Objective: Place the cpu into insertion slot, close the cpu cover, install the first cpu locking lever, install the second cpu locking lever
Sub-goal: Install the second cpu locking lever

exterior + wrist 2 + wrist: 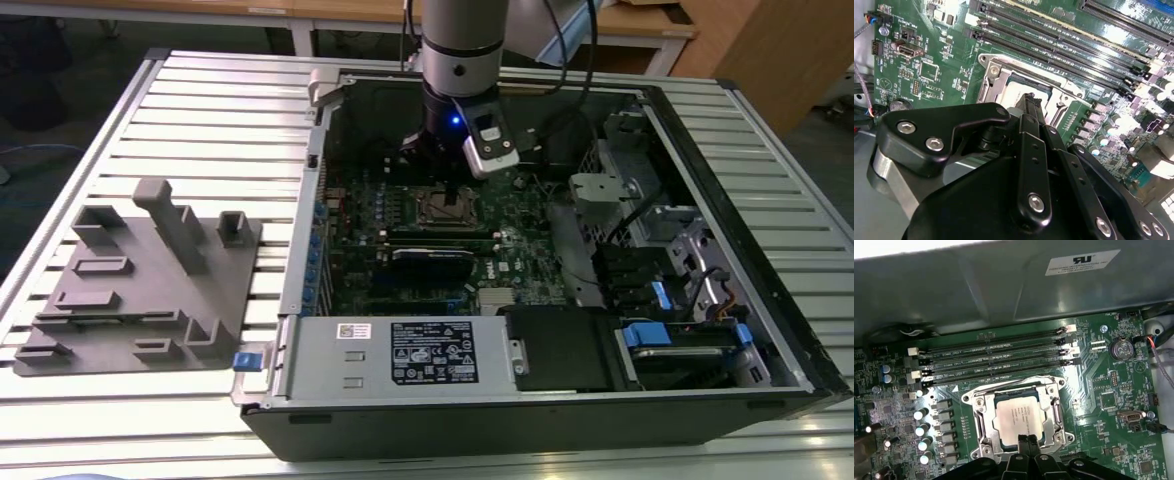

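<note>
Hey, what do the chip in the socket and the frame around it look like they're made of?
The chip looks like metal on top: a dull silver-grey plate with a soft, brushed sheen. The frame around it seems to be thin stamped steel, brighter and shinier, with sharp glints along its edges. The board beneath looks like green lacquered fibreglass, glossy between small parts.

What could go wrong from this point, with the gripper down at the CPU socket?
1. The gripper hangs at the edge of the cpu cover, which lies over the cpu; pushing down off-line might scrape the chip or bend the frame.
2. The memory slots run close beside the socket, so a sideways slip could strike them.
</note>
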Tool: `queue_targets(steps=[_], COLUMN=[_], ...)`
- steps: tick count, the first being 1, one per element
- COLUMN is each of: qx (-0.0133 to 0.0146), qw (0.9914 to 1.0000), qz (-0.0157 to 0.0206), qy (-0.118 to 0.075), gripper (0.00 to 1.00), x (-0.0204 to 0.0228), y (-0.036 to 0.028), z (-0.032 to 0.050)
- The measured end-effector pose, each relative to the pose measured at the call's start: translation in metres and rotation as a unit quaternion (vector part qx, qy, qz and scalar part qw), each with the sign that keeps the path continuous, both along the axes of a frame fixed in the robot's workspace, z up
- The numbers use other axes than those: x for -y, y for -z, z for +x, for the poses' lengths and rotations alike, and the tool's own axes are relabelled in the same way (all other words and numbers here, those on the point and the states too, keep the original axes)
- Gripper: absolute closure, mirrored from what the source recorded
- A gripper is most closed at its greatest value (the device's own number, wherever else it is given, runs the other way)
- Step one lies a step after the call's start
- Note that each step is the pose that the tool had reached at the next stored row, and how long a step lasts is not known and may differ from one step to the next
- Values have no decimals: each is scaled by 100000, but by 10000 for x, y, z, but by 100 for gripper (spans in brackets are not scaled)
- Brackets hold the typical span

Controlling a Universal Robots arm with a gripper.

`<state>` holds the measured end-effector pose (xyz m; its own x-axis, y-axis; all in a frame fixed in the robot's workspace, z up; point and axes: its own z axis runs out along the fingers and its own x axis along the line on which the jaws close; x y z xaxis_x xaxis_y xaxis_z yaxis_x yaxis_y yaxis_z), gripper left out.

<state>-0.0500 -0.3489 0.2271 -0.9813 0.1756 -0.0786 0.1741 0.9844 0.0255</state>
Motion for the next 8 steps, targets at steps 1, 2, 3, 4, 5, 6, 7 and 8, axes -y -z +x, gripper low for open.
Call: queue_targets(steps=[1, 2, 3, 4, 5, 6, 7, 8], qx=[0, -8, -1, -1, -4, 5, 8, 6], qw=[100000, 100000, 100000, 100000, 100000, 100000, 100000, 100000], qz=[-1, -12, 1, 15, 18, 33, 39, 33], qy=[1, 1, -3, -3, -2, -3, -3, -4], gripper=[89, 89, 89, 89, 89, 89, 89, 89], x=[0, 1, 1, 1, 1, 0, 0, 2], y=[-1, -6, -14, -23, -29, -31, -31, -32], z=[0, 0, 0, 0, 0, 0, 0, 0])
